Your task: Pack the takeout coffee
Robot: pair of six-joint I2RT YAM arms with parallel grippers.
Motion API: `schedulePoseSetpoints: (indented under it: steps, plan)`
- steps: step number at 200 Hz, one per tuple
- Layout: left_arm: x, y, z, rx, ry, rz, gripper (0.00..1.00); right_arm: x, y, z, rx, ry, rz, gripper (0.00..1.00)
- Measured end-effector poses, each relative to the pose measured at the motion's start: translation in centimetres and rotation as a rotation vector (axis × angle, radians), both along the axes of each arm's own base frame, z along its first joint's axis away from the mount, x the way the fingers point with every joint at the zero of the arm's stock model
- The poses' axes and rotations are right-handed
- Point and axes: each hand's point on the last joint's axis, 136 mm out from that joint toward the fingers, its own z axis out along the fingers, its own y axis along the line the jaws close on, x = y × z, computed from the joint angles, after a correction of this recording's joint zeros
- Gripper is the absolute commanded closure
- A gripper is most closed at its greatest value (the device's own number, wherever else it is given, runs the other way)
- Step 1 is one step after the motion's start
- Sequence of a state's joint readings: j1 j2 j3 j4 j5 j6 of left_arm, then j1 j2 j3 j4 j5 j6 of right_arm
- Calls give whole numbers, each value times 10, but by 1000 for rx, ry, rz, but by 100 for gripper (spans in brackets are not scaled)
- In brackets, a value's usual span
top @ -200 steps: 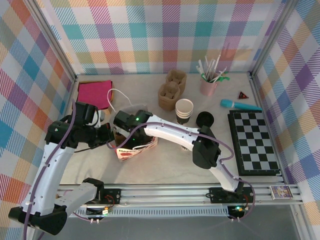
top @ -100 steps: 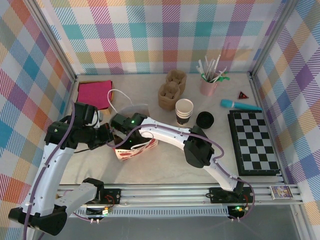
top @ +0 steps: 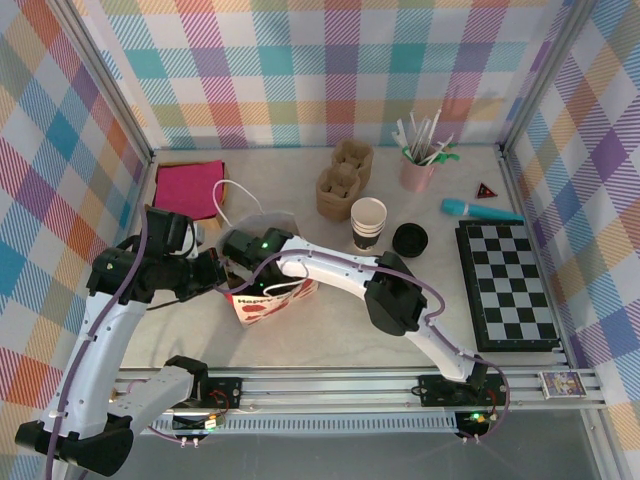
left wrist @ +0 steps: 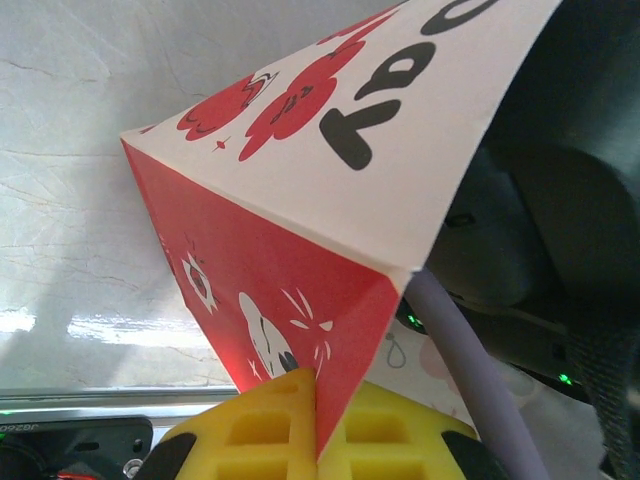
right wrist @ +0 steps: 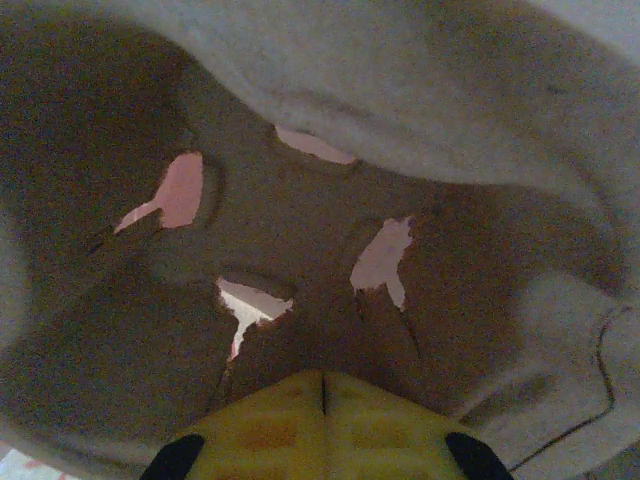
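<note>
Two arms are meeting at a paper bag [top: 268, 298] left of the table's [top: 330, 335] middle. Farthest left, a pink cloth [top: 190, 187] is lying flat by the back corner. The left gripper [left wrist: 315, 412] is coming at the bag from the left, its yellow pads pressing together on the red-and-white edge and pinching it. The bag is standing with its mouth open upward, and a white handle loop [top: 236, 190] is arching behind it.

The right arm is stretching across from its base at the near right, and its gripper [right wrist: 322, 392] is reaching down into the bag's mouth. In the wrist view its pads are lying pressed together with just a seam between them, and I cannot see anything caught there. Dim brownish material with a few torn openings is crowding in front of it.

Right of the bag, two brown pulp carriers [top: 342, 178] are sitting near the back. Just in front of them the cup [top: 368, 222], white above and dark-banded below, is standing upright outside the bag, open-topped as far as I can tell. A black lid [top: 410, 240] is lying just beside it, and the right arm is passing on the near side of both.

Further right, a pink pot of straws [top: 418, 170], a teal tool [top: 480, 210], a small red triangle [top: 487, 189] and a checkerboard [top: 510, 285] are filling that side.
</note>
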State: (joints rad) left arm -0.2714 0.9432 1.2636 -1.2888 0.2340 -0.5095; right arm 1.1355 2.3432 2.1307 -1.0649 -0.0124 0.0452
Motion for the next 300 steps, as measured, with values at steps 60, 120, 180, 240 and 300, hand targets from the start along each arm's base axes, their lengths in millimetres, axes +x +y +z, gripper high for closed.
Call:
schedulePoseSetpoints:
  steps: [60,120,180,240,300]
  plan:
    - [0,-2,-1,-8,5,-3,100,-3,-10,0,-40,22,-4,97]
    - [7,-7,4,-35,-27,-15,100,15,6,86,104,-42,-56,83]
    - [10,-8,3,-31,-45,-23,100,1,-24,124,111,-30,-97,74]
    - [9,-5,-6,-10,-51,-31,100,-11,-39,210,299,-83,-145,45]
    - [9,-5,-7,-8,-58,-37,100,-2,-42,278,468,-149,-203,16]
